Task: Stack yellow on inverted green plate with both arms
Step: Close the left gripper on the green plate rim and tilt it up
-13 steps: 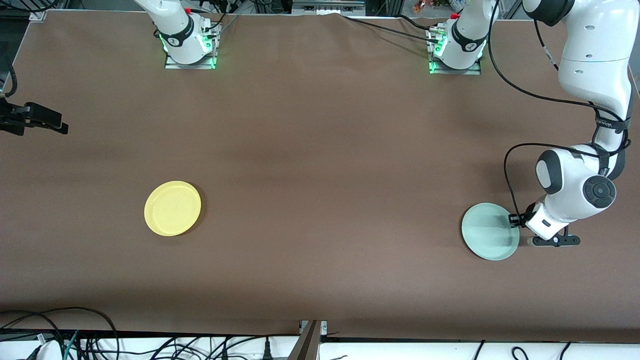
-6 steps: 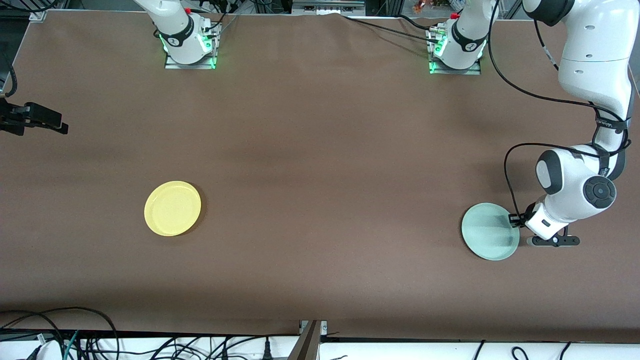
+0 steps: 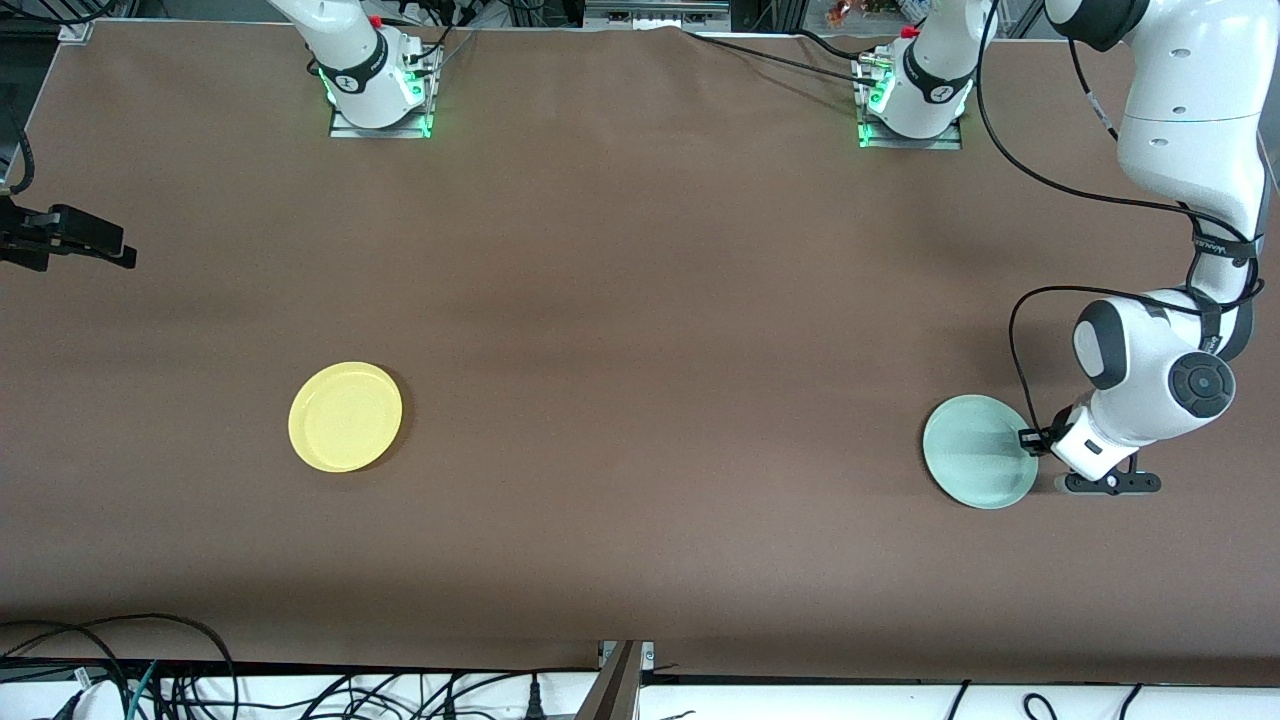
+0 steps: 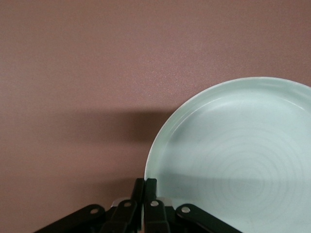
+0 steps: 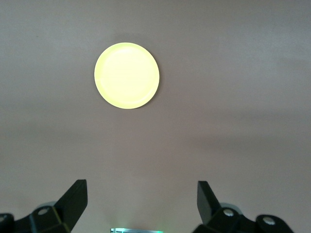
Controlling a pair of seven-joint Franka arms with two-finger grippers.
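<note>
Left gripper (image 3: 1030, 439) sits at the lower right of the front view, its jaws pinched together on the rim of the green plate (image 3: 978, 452); the left wrist view shows the fingertips (image 4: 145, 194) meeting right at the plate's edge, with the plate's hollow side facing the camera and the plate still lying flat on the brown table (image 3: 640, 300). Right gripper (image 5: 141, 196) waits high, at the left edge of the front view, its fingers spread wide and empty, looking down on the yellow plate (image 3: 345, 416), which lies flat and right way up in the lower left of the front view, well apart from the green one. Both plates look light, thin and stiff, probably smooth plastic, so a rim pinch should carry them but could slip or let the plate swing during the flip. The low raised rim is the only real place to take hold, since the flat centres offer nothing to clamp. A firm, square grip at the edge, with slow turning, seems wisest.
</note>
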